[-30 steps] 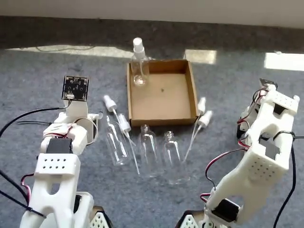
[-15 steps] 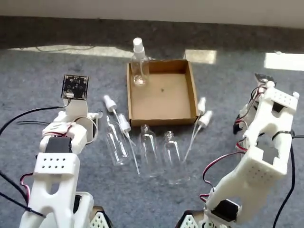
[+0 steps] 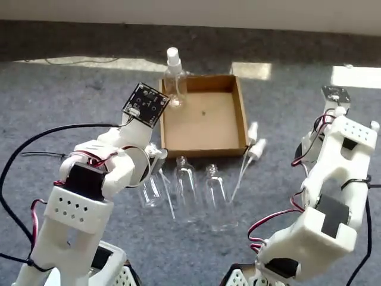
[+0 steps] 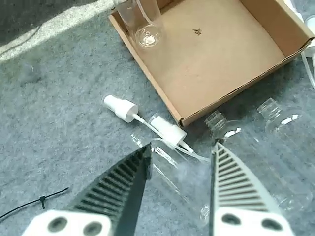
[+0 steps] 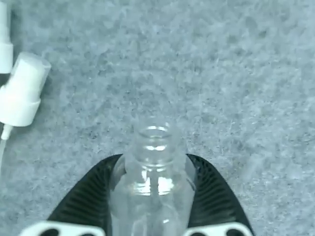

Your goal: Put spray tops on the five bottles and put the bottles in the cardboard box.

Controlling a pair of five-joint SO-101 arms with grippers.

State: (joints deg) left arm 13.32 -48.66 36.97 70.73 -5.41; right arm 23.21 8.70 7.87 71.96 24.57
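Grey carpet covers the bench (image 3: pixel 53 101), and over it the left arm (image 3: pixel 110 173) has swung forward and inward within the last second, from a parked spot beside the bottles to a place right above them. Its left jaws stand wide apart, empty, straddling the leftmost bottle (image 4: pixel 172 172), which lies on its side with two spray tops (image 4: pixel 170 130) lying at its neck. That move suggests a pick-up here comes next (bottle or top, I cannot say which).

Just beyond is the cardboard box (image 3: pixel 202 149), holding a single capped bottle (image 3: pixel 174 80) upright in its far left corner; so one of five looks finished. In front of the box two bare bottles (image 3: pixel 186 185) lie side by side, no tops on them. By the box's right front corner lies another pair of spray tops (image 3: pixel 257 149).

Furthest right, the right arm (image 3: pixel 333 179) has shifted only a little, its wrist raised slightly. The right jaws are clamped on an open-necked bottle (image 5: pixel 155 167), neck pointing out over the carpet, with a spray top (image 5: pixel 22 91) lying near. With one arm holding a bottle ready and the other now over the parts, capping the second bottle seems to be the step in hand.
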